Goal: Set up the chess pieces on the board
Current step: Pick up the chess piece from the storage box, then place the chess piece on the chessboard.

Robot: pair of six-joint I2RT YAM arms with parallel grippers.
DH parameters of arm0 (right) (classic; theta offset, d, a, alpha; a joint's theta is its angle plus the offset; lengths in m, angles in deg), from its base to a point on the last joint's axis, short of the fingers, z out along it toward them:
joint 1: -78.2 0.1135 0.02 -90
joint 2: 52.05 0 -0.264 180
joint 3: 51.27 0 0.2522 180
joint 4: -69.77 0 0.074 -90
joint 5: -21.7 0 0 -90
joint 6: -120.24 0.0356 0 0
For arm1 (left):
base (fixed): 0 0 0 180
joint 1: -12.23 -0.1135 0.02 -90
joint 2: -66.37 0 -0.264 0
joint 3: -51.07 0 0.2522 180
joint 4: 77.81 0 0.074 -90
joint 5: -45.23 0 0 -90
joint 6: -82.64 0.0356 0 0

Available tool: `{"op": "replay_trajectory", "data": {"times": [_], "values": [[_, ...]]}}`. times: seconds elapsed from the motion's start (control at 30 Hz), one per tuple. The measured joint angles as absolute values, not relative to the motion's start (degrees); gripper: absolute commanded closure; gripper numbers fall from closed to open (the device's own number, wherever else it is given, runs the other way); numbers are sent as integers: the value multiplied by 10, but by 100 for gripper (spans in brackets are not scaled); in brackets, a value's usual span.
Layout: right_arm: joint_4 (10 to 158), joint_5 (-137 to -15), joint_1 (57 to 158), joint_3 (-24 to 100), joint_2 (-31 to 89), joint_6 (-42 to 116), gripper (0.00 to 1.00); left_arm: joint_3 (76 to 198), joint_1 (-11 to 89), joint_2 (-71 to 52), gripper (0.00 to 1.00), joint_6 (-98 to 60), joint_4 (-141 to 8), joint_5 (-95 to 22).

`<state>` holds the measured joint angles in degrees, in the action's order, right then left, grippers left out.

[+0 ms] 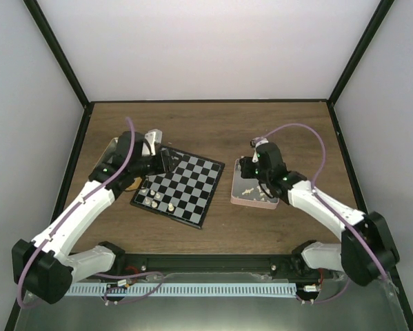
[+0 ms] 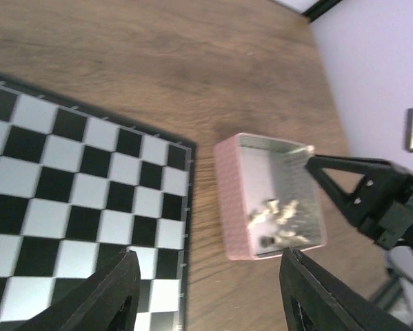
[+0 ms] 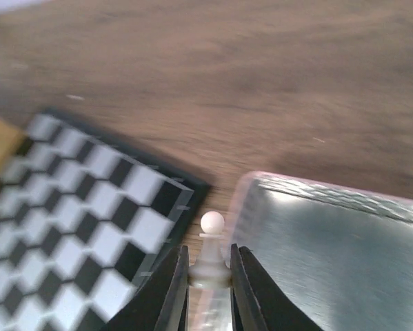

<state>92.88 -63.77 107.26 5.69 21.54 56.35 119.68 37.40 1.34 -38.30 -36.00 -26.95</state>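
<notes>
Right gripper (image 3: 207, 272) pinches a cream-white pawn (image 3: 212, 241), seemingly just above the rim of the pink metal tin (image 3: 316, 189); left gripper (image 2: 207, 279) hangs spread over the black-and-grey chequered board (image 1: 192, 186), mid-table toward the left edge.

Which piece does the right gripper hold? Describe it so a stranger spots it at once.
Start at the wooden table, right of the board, at the pink tin. At its board-side edge the right gripper pinches one white pawn upright; the tin's other pieces lie loose.
</notes>
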Motion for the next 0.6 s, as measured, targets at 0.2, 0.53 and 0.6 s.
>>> {"op": "replay_trajectory", "data": {"times": [0.2,0.53,0.6], "values": [[831,-849,1073,33,150,531,83,1184,374,46,32,-452,-446,-183],[762,-1109,1149,100,185,494,84,1130,383,59,40,-593,-592,-57],[761,-1129,1163,118,194,481,84,1130,384,59,47,-603,-602,-36]]}}
